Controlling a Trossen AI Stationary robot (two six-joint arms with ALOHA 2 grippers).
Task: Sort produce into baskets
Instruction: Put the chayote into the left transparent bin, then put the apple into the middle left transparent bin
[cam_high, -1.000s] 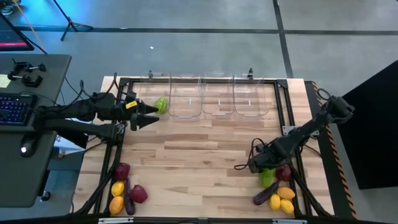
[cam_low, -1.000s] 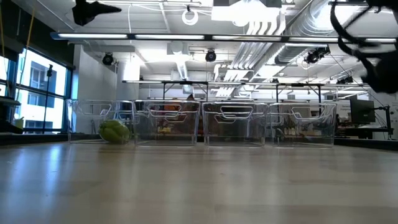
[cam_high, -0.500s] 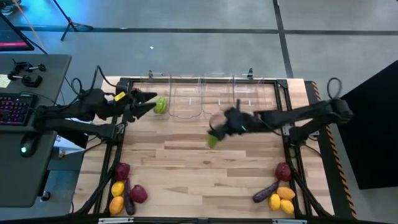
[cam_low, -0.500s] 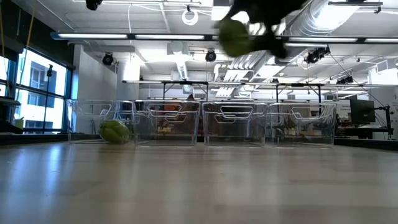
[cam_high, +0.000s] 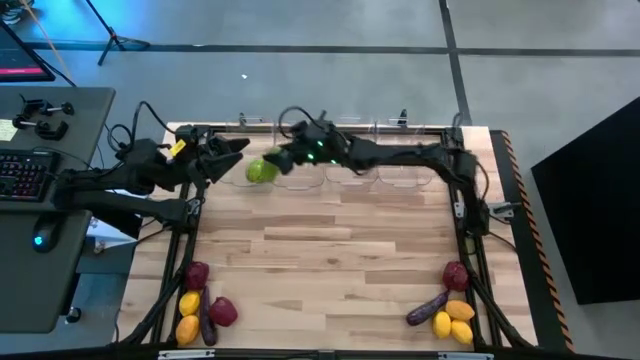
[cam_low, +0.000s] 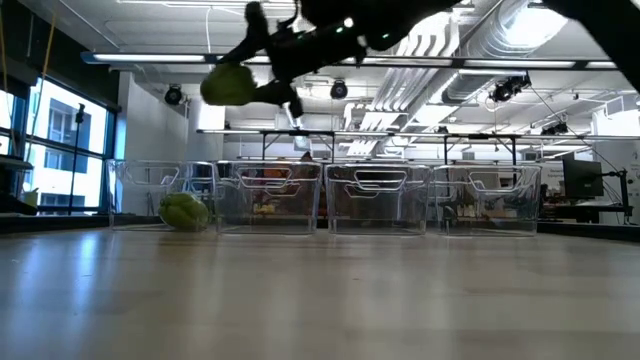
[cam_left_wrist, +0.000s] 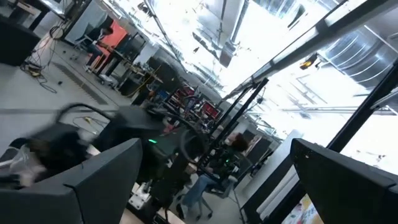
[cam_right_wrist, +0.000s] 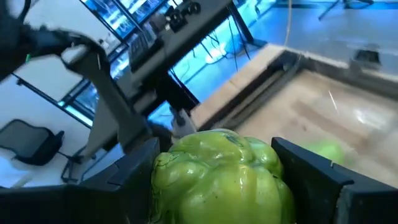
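The right gripper (cam_high: 268, 168) – jaws clamped on a green pepper (cam_high: 261, 171) – hangs over the leftmost basket (cam_low: 165, 197); better to lower inside its walls before releasing – the left gripper (cam_high: 240, 147), jaws wide, waits nearby.

- Right gripper (cam_low: 240, 82) up high, clamped on a green pepper (cam_low: 226, 84) between its fingers.
- Directly below those fingers: second green pepper (cam_low: 184, 211) on the table, inside the leftmost clear bin (cam_low: 150, 185).
- Three more clear bins (cam_low: 376, 200) alongside.
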